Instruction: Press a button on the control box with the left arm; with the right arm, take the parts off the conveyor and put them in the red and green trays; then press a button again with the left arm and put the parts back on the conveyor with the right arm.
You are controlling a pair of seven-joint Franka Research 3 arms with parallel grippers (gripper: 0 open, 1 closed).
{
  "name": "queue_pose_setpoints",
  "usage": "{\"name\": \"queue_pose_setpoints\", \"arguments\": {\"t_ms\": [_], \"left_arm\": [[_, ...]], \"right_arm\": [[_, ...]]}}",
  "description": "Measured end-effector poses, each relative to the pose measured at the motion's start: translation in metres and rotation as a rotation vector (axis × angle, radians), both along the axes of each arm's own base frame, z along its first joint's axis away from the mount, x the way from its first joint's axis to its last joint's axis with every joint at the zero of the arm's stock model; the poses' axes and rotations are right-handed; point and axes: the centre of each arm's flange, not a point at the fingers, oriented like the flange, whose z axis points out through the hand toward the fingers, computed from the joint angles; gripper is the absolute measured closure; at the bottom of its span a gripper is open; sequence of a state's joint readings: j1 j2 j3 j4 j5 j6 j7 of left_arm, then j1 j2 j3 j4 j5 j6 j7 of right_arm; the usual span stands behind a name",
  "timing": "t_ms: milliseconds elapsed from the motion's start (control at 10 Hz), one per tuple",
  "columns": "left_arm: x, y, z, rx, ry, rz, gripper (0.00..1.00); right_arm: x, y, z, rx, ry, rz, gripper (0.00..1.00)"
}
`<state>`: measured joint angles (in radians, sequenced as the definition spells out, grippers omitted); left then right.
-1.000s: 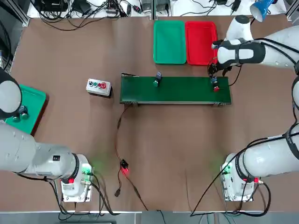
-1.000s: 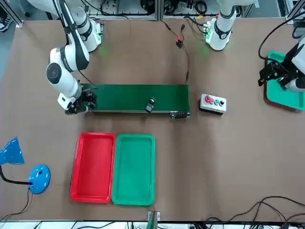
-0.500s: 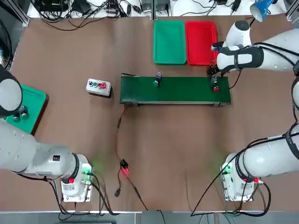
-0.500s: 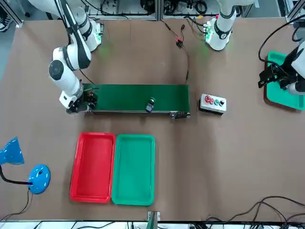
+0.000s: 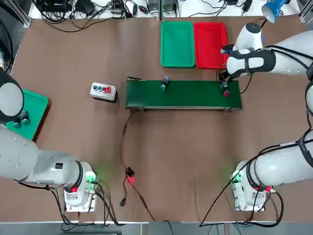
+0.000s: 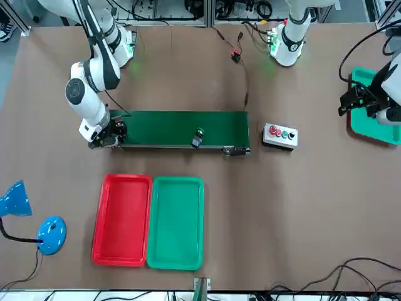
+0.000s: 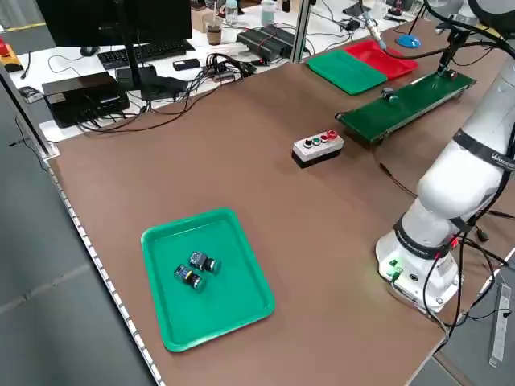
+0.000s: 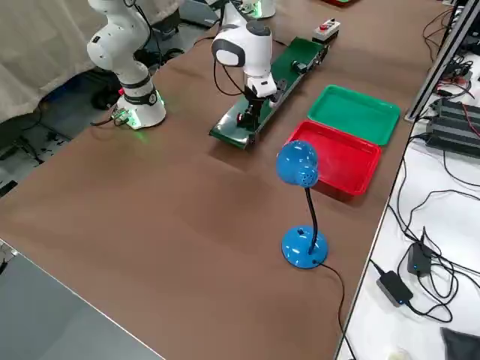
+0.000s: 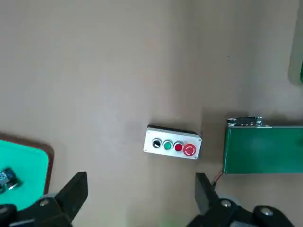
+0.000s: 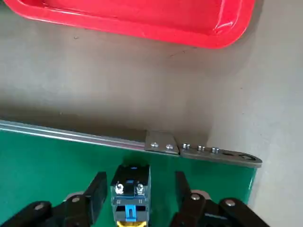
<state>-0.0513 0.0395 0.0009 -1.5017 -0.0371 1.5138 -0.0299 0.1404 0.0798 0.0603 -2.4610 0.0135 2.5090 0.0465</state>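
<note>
The dark green conveyor (image 5: 190, 95) lies across the table's middle. A red-capped part (image 10: 130, 189) stands at its right end, and my right gripper (image 5: 224, 87) is lowered over it. Its fingers (image 10: 97, 191) straddle the part with a small gap on each side, so it is open. A green-capped part (image 5: 164, 84) sits near the belt's left end. The green tray (image 5: 177, 44) and red tray (image 5: 210, 44) lie side by side behind the belt. The control box (image 5: 103, 90) rests left of the belt. My left gripper (image 9: 139, 189) hangs open at the far left, away from the box (image 9: 172, 144).
A green tray holds two small dark pieces (image 7: 195, 269) at the left table edge. A cable with a lit red connector (image 5: 129, 177) trails from the belt toward the front. A blue lamp (image 6: 37, 229) stands beside the red tray.
My right gripper has come down and slightly nearer the red-capped part, and now straddles it. The left arm and both parts have not moved.
</note>
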Motion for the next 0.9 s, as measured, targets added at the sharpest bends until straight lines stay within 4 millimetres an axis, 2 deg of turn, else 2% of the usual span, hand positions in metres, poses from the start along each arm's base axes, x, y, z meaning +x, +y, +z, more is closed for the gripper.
{"name": "queue_pose_setpoints", "arguments": {"t_ms": [400,600,700,900], "left_arm": [[0.0001,0.0011,0.0001,0.013,-0.001,0.0,0.0],[0.0001,0.0012,0.0007,0.017,-0.003,-0.001,0.0],[0.0001,0.0015,0.0007,0.018,-0.003,0.0,0.0],[0.0001,0.002,0.0007,0.018,-0.003,0.0,0.0]], "right_arm": [[-0.0082,0.0023,-0.0077,-0.001,0.002,0.008,0.37],[-0.0083,0.0023,-0.0078,0.0,0.0,0.008,0.51],[-0.0082,0.0023,-0.0077,0.0,0.0,0.008,0.67],[-0.0077,0.0024,-0.007,0.0,-0.003,0.008,0.67]]}}
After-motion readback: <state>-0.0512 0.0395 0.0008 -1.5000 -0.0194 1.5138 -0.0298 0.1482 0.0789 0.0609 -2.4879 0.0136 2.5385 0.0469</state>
